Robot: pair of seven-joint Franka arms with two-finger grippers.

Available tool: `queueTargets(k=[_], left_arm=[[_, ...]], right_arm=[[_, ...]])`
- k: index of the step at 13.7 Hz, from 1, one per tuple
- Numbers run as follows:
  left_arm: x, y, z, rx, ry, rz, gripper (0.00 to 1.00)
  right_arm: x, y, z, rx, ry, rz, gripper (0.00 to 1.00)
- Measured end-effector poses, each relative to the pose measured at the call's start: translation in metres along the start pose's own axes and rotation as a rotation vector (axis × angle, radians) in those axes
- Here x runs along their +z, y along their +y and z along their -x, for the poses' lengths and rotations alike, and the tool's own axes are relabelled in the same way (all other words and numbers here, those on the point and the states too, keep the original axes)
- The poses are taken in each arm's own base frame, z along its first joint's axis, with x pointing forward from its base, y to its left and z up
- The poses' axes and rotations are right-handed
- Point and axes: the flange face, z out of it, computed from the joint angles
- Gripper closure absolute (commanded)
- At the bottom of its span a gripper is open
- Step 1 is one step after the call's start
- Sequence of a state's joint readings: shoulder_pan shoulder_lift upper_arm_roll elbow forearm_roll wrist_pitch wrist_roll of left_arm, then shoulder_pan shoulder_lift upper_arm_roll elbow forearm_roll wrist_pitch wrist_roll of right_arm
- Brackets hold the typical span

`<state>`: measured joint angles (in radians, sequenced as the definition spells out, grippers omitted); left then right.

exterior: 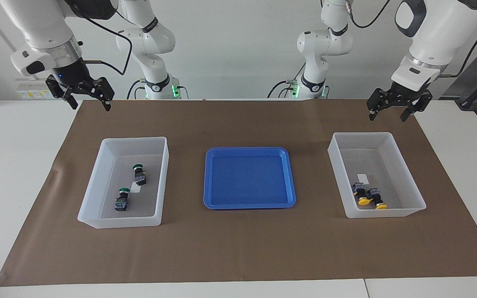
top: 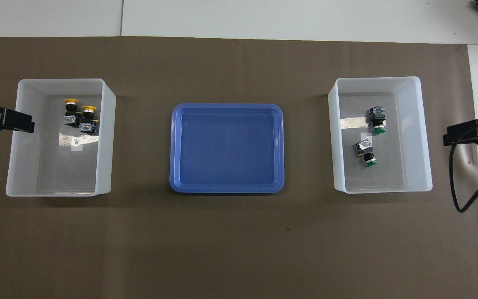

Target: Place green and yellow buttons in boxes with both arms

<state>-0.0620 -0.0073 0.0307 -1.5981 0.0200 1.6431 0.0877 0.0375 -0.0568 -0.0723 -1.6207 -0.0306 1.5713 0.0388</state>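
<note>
Two arms raised, left gripper (exterior: 400,111) spread wide and empty, right gripper (exterior: 85,99) likewise, buttons in boxes (exterior: 97,186).

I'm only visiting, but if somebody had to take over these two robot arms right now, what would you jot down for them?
Left gripper: jaws open, holding nothing, raised by the box at its end of the table.
Right gripper: jaws open, holding nothing, raised by the other box.
Both yellow buttons lie together in the left arm's box.
Both green buttons lie in the right arm's box, apart.
The blue tray between the boxes holds nothing.
Done: all four buttons are boxed. Nothing visibly left.
</note>
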Motion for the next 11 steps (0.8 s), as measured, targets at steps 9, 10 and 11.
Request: queueTargets(k=[9, 10, 11], left_arm=[[0.005, -0.009, 0.012, -0.019, -0.086, 0.008, 0.00], [0.004, -0.010, 0.013, -0.020, -0.087, 0.008, 0.00], [0.004, -0.010, 0.013, -0.021, -0.086, 0.008, 0.00]], right_arm=[[0.000, 0.000, 0.000, 0.000, -0.001, 0.000, 0.00], [0.000, 0.000, 0.000, 0.000, -0.001, 0.000, 0.00], [0.000, 0.000, 0.000, 0.000, -0.001, 0.000, 0.00]])
